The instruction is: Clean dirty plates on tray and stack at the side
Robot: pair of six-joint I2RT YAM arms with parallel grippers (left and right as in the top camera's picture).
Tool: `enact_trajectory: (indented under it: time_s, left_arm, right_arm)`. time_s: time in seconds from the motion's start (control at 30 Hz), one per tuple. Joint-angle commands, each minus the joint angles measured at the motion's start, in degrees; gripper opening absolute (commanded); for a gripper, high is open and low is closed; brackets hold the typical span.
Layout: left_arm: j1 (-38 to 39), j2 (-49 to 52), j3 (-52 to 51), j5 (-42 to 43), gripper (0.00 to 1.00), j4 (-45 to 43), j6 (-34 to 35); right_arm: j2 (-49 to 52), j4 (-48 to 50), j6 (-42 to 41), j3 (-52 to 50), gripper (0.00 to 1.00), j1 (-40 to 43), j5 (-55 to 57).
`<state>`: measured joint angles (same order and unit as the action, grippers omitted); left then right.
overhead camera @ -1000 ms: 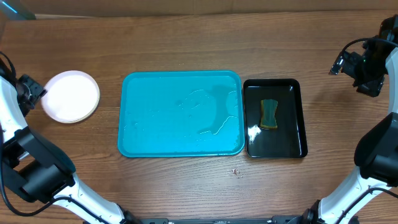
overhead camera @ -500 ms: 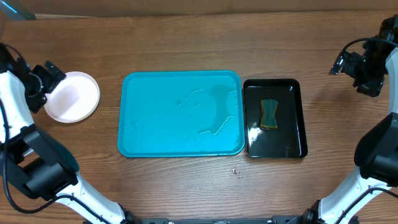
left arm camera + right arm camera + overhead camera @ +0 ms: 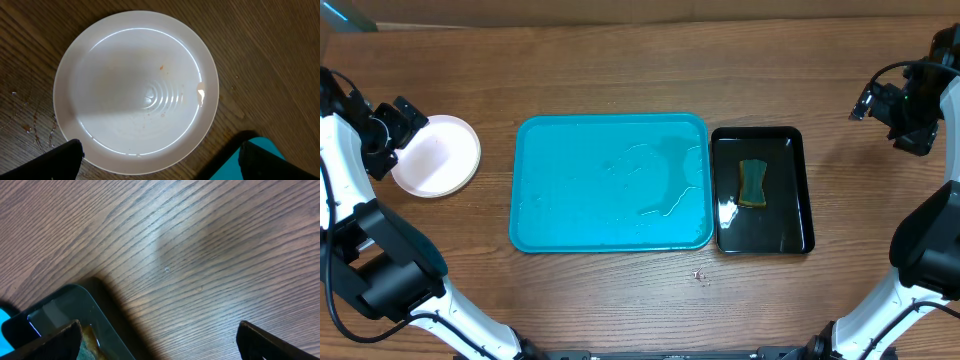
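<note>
left fingers (image 3: 67,161): wide apart, empty, over white plate (image 3: 125,75) | right fingers (image 3: 52,342): wide apart, empty

The 2 arms rise from the near corners, each bent at the elbow. The left gripper (image 3: 392,138) points down at the far left, jaws spread wide, holding nothing. The right gripper (image 3: 891,121) hangs at the far right, jaws equally wide, empty.
</note>
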<state>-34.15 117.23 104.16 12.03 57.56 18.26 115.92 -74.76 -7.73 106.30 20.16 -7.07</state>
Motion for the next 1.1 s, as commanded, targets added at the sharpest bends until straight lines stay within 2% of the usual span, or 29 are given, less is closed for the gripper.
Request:
enact_trajectory:
  time_s: [0.0,0.2,0.43,0.67,1.07]
  left_arm:
    - [-0.22,-0.22,-0.42,1.09,1.00,0.00,-0.24]
    - [-0.22,-0.22,-0.42,1.09,1.00,0.00,-0.24]
    - [-0.22,-0.22,-0.42,1.09,1.00,0.00,-0.24]
    - [-0.22,-0.22,-0.42,1.09,1.00,0.00,-0.24]
    - [-0.22,-0.22,-0.42,1.07,1.00,0.00,-0.24]
  right_arm:
    - [-1.03,0.09,-0.13,0.59,1.00,-0.07,0.00]
    - [-3.98,0.09,-0.13,0.57,1.00,-1.05,-0.02]
    - [-16.09,0.09,-0.13,0.57,1.00,-3.78,-0.02]
    - [-36.59,0.07,-0.13,0.57,1.00,-7.67,-0.02]
    - [-74.36,-2.08,0.96,0.57,1.00,-22.08,2.49]
